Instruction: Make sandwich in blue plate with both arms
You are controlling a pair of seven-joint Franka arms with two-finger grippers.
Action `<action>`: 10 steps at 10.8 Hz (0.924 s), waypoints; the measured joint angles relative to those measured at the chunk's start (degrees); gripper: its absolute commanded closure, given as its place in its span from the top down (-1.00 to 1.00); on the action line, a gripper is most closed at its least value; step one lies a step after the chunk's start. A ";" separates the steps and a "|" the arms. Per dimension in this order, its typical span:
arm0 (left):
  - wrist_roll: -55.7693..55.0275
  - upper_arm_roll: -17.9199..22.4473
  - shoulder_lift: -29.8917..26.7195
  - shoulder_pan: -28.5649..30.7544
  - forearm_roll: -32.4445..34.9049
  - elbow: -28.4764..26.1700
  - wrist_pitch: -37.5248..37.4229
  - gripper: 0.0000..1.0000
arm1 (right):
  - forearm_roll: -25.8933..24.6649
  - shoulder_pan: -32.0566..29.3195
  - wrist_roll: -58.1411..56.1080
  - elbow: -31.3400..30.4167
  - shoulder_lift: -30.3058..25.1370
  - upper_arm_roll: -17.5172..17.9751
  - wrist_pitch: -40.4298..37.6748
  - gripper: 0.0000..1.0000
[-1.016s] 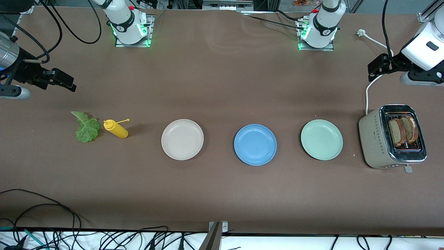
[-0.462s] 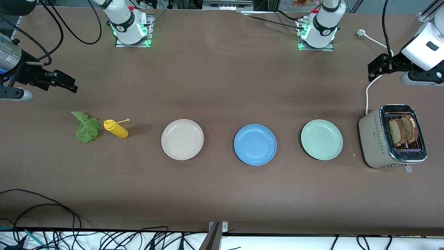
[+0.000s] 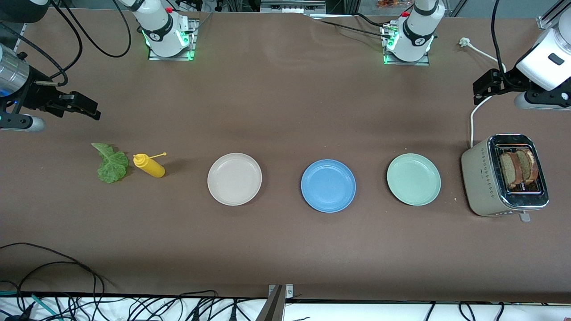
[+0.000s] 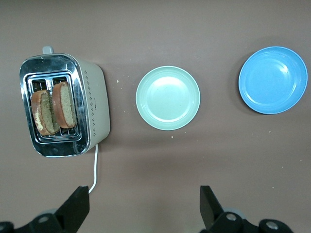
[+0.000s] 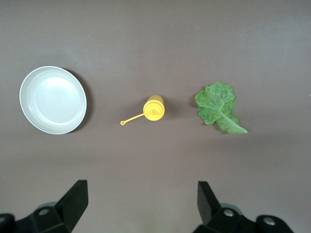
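Round matte blue plate (image 3: 328,185) bare, crinkled lettuce leaf (image 3: 110,163) flat on my counter (image 3: 285,111); left tool (image 4: 141,206) and right tool (image 5: 141,204) released, right shifted slightly.

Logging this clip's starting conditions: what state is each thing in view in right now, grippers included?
blue plate: empty, between the other two plates.
beige plate: empty.
mint-green plate: empty.
toaster: two bread slices standing in its slots.
lettuce leaf: flat on the table, untouched.
yellow squeeze bottle: standing, cap flipped open.
left gripper: open, holding nothing.
right gripper: open, holding nothing.
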 measured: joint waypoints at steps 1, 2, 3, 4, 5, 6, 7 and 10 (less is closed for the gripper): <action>0.00 0.00 0.00 0.00 0.00 0.00 0.00 1.00 | 0.00 0.00 -0.01 0.00 0.00 0.00 0.00 1.00; 0.00 0.00 0.00 0.00 0.00 0.00 0.00 1.00 | -0.01 0.00 -0.32 0.00 0.00 0.00 0.05 1.00; 0.00 0.00 0.00 0.00 0.00 0.00 0.00 1.00 | -0.16 0.00 -0.60 0.00 0.00 0.00 0.11 1.00; 0.00 0.00 0.00 0.00 0.00 0.00 0.00 1.00 | -0.68 0.00 -0.86 0.00 0.00 0.00 0.13 1.00; 0.00 0.00 0.00 0.00 0.00 0.00 0.00 1.00 | -1.24 0.00 -1.00 0.00 0.00 0.00 0.27 1.00; 0.00 0.00 0.00 0.00 0.00 0.00 0.00 1.00 | -1.59 0.00 -1.09 0.00 0.00 0.00 0.36 1.00; 0.00 0.00 0.00 0.00 0.00 0.00 0.00 1.00 | -1.70 0.00 -1.13 0.00 0.00 0.00 0.36 1.00; 0.00 0.00 0.00 0.00 0.00 0.00 0.00 1.00 | -1.75 0.00 -1.19 -0.01 0.05 0.00 0.36 1.00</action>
